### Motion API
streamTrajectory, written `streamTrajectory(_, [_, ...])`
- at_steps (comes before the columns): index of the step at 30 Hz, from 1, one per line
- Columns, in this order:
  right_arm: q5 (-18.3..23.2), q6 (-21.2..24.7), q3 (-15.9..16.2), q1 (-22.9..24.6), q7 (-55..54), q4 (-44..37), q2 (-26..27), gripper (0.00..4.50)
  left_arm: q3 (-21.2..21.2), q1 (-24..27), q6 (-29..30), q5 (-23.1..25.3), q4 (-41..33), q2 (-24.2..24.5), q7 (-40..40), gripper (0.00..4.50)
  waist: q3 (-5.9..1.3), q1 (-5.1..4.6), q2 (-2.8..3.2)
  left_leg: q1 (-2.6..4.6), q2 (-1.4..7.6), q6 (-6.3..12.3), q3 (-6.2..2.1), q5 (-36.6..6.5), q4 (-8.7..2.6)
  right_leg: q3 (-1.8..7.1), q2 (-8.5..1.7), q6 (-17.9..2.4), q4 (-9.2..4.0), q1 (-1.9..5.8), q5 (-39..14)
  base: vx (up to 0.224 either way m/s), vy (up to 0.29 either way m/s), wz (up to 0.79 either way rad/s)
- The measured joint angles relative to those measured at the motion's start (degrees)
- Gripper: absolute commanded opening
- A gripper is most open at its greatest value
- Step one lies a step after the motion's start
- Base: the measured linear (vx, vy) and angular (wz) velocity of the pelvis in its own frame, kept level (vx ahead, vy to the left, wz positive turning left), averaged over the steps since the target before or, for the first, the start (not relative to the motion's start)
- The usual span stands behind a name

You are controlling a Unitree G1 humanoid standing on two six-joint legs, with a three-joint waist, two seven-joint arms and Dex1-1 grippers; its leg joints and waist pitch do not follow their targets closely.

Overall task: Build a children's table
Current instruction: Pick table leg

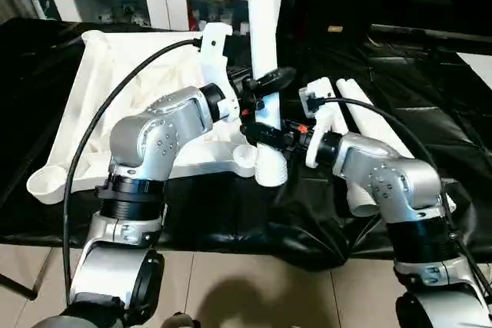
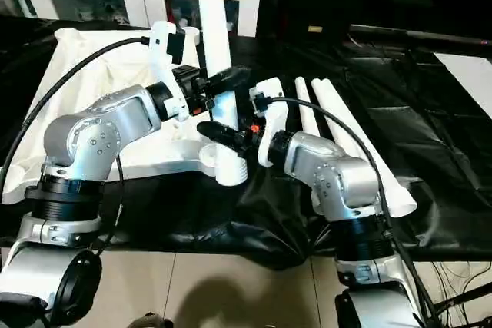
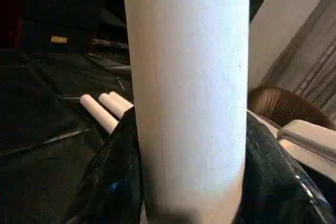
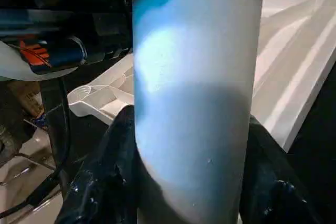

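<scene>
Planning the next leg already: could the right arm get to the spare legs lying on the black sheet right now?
Probably not yet: the right gripper is clamped on the upright leg with the left gripper. Once freed, the spare legs lie unobstructed beside that arm.

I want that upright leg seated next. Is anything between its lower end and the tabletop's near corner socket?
Nothing visible. Both grippers, left and right, clamp the upright leg, whose threaded end hangs just beside the corner socket of the tabletop. Three spare legs lie off to the right.
</scene>
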Motion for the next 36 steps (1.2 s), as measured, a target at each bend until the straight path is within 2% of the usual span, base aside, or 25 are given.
streamTrajectory(4, [-0.84,-1.29,0.33,-0.09,0.09,0.03,0.11,1.86,0.63,0.0,0.0,-0.76,-0.01,-0.09,-0.12,1.9,0.0,0.04,0.0,0.0,0.0,0.0,0.0,0.0,0.0,0.0,0.0,0.0,0.0,0.0,0.0,0.0,0.0,0.0])
streamTrajectory(5, [-0.84,-1.34,0.32,-0.09,0.27,0.05,0.16,2.56,0.61,0.0,0.0,-0.8,-0.02,0.06,-0.49,1.89,0.0,0.03,0.0,0.0,0.0,0.0,0.0,0.0,0.0,0.0,0.0,0.0,0.0,0.0,0.0,0.0,0.0,0.0])
streamTrajectory(7, [-0.61,-1.35,0.29,-0.09,1.14,0.09,0.07,2.56,0.58,0.01,-0.17,-0.73,-0.02,0.94,-0.82,1.88,0.0,0.01,0.0,0.0,0.0,0.0,0.0,0.0,0.0,0.0,0.0,0.0,0.0,0.0,0.0,0.0,0.0,0.0])
streamTrajectory(12, [1.07,-0.31,0.05,-0.14,5.5,0.04,-3.53,2.99,-0.71,0.04,-0.31,-0.44,-0.06,3.43,-4.51,1.86,0.0,0.14,0.0,-0.01,-0.01,0.0,0.0,0.0,0.01,0.0,0.0,0.0,-0.02,0.01,0.0,0.0,0.0,0.0])
streamTrajectory(18, [3.66,3.37,0.85,-0.14,13.2,-0.46,-8.42,3.01,-2.41,0.04,-0.19,-0.32,-0.37,4.28,-9.24,1.86,0.0,0.08,0.0,-0.01,0.0,0.01,0.0,-0.01,0.01,-0.01,0.0,0.0,0.01,0.01,0.0,0.0,0.0,0.0])
streamTrajectory(26, [5.11,5.43,2.31,-0.14,16.23,-0.47,-8.82,3.01,-4.64,0.16,0.58,-2.55,-3.96,4.59,-13.79,1.86,0.0,0.02,0.0,0.01,0.0,0.02,0.0,0.0,0.03,0.0,0.0,-0.01,0.03,0.0,0.0,0.0,0.0,0.0])
streamTrajectory(36, [5.12,5.82,3.38,-0.25,18.16,0.03,-9.13,3.01,-4.65,0.2,1.56,-3.86,-5.2,4.65,-15.85,1.86,0.0,0.08,0.0,0.0,0.0,0.02,0.0,0.0,0.03,0.0,0.0,-0.01,0.04,0.0,0.01,0.0,0.0,0.0])
